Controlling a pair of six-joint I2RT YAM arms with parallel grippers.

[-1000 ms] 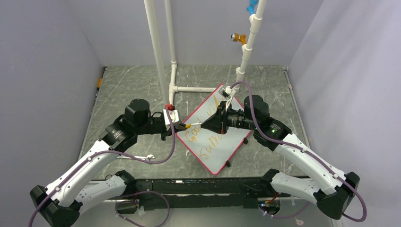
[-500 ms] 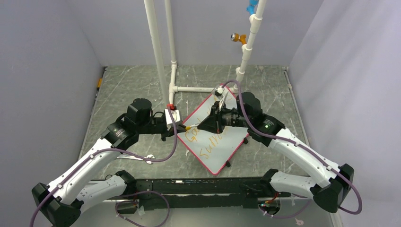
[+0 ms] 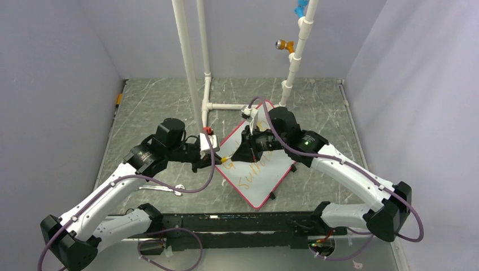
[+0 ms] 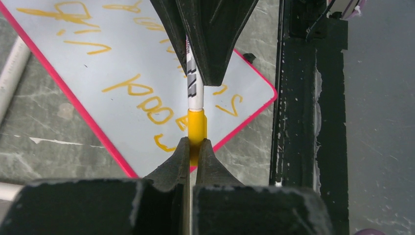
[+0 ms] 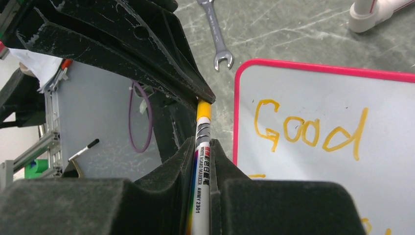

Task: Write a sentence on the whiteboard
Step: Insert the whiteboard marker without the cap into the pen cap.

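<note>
The whiteboard [image 3: 270, 179] lies as a diamond on the marble table, with a red-pink rim. The sentence [image 3: 248, 172] is in orange-yellow marker; "Good" [image 5: 308, 129] reads clearly in the right wrist view. My left gripper [image 3: 218, 160] is shut on the yellow cap [image 4: 196, 125] of a white marker [image 5: 201, 176]. My right gripper [image 3: 237, 157] is shut on the marker's barrel. The two grippers meet tip to tip above the board's left edge, and the cap sits against the barrel [image 4: 195, 90]. In the wrist views the left gripper [image 4: 195, 147] and the right gripper [image 5: 203, 144] are each clamped tight.
A white PVC pipe frame [image 3: 195, 68] rises behind the board, with an orange fitting [image 3: 285, 45] on its right post. A steel wrench [image 3: 169, 188] lies left of the board, also in view as the wrench [image 5: 218, 36]. A black rail [image 3: 237, 223] runs along the front edge.
The right arm has swung left and down, carrying the marker with it. The two grippers now stand closer together, with less white barrel showing between them.
</note>
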